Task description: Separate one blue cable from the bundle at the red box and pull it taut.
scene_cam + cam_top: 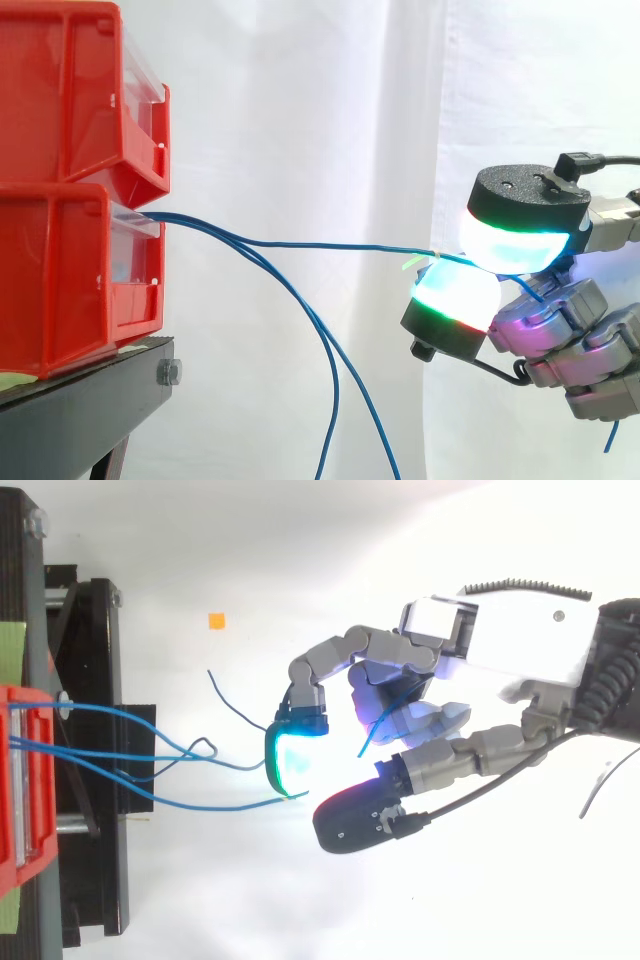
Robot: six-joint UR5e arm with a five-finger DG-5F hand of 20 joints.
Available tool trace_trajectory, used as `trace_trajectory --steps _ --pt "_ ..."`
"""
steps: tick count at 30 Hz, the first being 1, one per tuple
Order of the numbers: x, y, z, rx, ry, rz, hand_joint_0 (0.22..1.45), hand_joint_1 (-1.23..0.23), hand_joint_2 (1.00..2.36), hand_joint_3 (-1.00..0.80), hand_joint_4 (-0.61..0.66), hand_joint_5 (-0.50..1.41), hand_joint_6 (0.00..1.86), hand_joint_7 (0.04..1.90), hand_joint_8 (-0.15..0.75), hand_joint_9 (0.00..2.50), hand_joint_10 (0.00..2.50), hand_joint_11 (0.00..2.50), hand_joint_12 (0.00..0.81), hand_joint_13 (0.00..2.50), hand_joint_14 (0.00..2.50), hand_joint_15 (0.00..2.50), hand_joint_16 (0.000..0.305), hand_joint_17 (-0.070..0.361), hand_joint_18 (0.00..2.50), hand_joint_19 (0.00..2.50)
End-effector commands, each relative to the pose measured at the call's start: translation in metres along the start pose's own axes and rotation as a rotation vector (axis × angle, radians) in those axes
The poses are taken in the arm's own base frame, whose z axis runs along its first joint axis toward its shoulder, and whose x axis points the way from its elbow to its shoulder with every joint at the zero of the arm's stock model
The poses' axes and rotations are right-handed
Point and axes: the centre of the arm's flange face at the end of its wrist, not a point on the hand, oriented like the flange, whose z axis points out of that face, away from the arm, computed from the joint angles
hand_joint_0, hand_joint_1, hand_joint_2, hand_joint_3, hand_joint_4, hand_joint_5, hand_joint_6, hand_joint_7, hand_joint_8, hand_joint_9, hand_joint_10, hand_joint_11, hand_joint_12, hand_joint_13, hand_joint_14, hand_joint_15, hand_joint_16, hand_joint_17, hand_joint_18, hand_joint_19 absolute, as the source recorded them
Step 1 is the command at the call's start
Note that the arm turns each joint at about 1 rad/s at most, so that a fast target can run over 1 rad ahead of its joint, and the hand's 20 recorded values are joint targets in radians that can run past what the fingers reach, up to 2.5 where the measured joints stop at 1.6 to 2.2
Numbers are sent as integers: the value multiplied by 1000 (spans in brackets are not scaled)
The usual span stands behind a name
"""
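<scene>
**Firmly pinched: one blue cable [340,245] off the red box [70,280]**

Grips the thin, smooth-sheathed wire between two fingers [510,240]: thick rounded pads glowing white through cyan to green, the upper one capped in matt black plastic. Curls the rest of the hand [560,330], grey and blocky with a magenta glow, in toward the palm. Leaves a short blue tail dangling below the hand in the side view.

Runs nearly straight and close to level from the box's front lip across to the pads, with one slight kink not far from the box. Parts from the bundle [190,222] past that kink, above two more strands sagging in long curves toward the bottom of the side view. From above, fans out of the box with the other strands in loose waves.

Stacked in glossy, hard-edged red plastic: a second bin [70,90] on top of the box, both on a black stand [80,390] with a bolt head on its front face. Behind, a white curtain [300,100] in soft folds. Well apart from the cables in the top view, a small flat orange square [216,620].
</scene>
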Motion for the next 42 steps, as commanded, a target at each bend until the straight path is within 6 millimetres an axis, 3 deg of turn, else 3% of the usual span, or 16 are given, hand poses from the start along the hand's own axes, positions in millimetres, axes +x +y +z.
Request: trace_trajectory --steps 1,42 --pt "0 0 0 1 -1 0 579 -704 1023 -104 -82 -121 880 1132 312 497 2500 2076 402 908 2500 1446 44 98 1344 1436" --pt "0 0 0 -1 -1 0 580 -704 1023 -102 -81 -120 879 1135 313 496 2500 2073 402 911 2500 1445 42 95 1340 1408"
